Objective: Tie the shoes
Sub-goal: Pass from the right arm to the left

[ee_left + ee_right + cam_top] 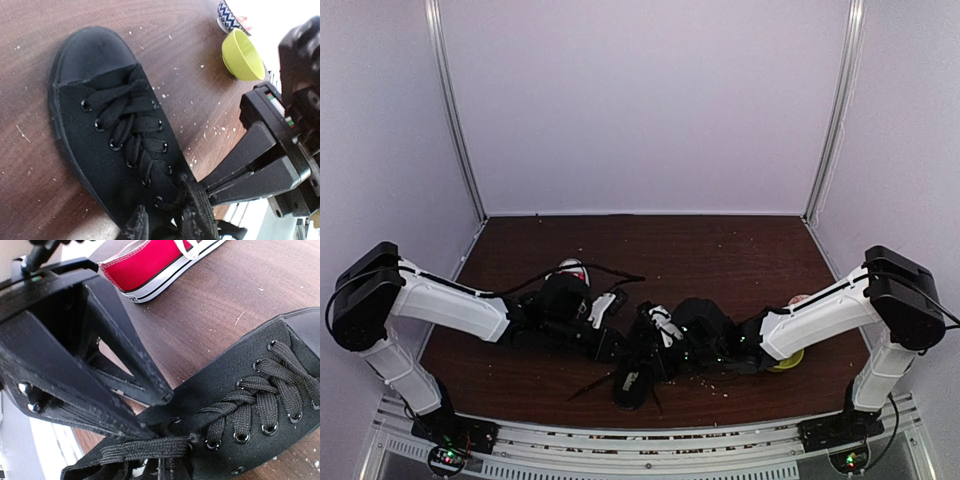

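The black shoe (100, 135) lies on the brown table with its toe pointing away from the arms, also seen from above (632, 385). My right gripper (165, 470) is shut on a flat black lace (150, 450) at the shoe's top eyelets; in the left wrist view its closed fingers (240, 170) meet at that lace. My left gripper (165, 222) hovers over the shoe's collar with its fingertips (135, 225) apart, and shows as a black wedge (100, 365) in the right wrist view. The red shoe (150, 262) with white sole stands behind, partly hidden under the left arm (570, 270).
A yellow-green bowl (242, 55) sits right of the black shoe, under the right arm (788, 362). A blue-and-white patterned cup (227, 15) stands beyond it. White crumbs dot the table (720, 250). Metal posts and white walls enclose the sides and back.
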`<state>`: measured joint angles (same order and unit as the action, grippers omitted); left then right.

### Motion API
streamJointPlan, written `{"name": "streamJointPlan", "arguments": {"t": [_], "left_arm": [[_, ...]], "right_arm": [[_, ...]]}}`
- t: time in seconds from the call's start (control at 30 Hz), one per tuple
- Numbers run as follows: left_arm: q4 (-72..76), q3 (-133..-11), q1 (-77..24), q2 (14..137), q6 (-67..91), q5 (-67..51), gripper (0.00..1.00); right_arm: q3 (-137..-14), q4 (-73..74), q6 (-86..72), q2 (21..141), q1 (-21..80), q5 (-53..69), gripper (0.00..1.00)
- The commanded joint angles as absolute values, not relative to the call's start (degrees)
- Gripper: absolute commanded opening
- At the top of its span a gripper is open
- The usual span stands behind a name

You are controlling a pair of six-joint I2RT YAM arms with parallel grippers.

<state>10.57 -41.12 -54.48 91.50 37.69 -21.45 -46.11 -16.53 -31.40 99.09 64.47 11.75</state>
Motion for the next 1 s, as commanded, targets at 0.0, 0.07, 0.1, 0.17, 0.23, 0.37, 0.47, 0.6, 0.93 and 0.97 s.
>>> {"name": "streamJointPlan", "arguments": {"t": [0.0,0.07,0.1,0.17,0.23,0.37,0.47,0.6,0.93,0.97], "left_arm": [[12.65,-42.37,-54.36,92.58,36.0,-24.31,0.28],[12.98,-42.46,-54.32,92.86,36.07,-24.8,0.27],[13.27,-42.39,-54.32,93.02,36.23,-24.92,0.27],[13.77,-42.22,-54.32,93.29,36.59,-25.12,0.28],[13.93,-42.11,-54.32,93.46,36.93,-24.93,0.28],[13.64,-41.93,-54.19,93.52,38.27,-23.03,0.28],[13.22,-41.76,-53.85,93.45,39.91,-21.34,0.28],[15.84,-40.85,-53.53,93.45,41.67,-21.7,0.3],[18.94,-40.3,-53.53,93.69,42.44,-24.15,0.33],[18.97,-40.19,-53.53,93.69,42.53,-24.17,0.34]], "right_arm": [[-46.04,-16.61,-31.03,98.35,64.0,10.66,0.0],[-46.12,-16.68,-31.11,98.53,64.01,10.73,0.0],[-46.27,-16.59,-31.11,98.64,63.99,10.73,0.0],[-46.35,-16.61,-31.09,98.78,64.03,10.79,0.0],[-46.51,-16.31,-30.87,98.86,64.04,10.83,0.0],[-46.69,-16.09,-30.7,99.01,64.0,10.88,0.0],[-46.77,-15.97,-30.68,99.05,63.99,10.94,0.0],[-46.81,-15.99,-30.64,99.14,64.03,11.01,0.0],[-46.99,-15.91,-30.59,99.41,64.04,11.22,0.0],[-47.0,-15.84,-30.59,99.43,64.01,11.17,0.0]]}}
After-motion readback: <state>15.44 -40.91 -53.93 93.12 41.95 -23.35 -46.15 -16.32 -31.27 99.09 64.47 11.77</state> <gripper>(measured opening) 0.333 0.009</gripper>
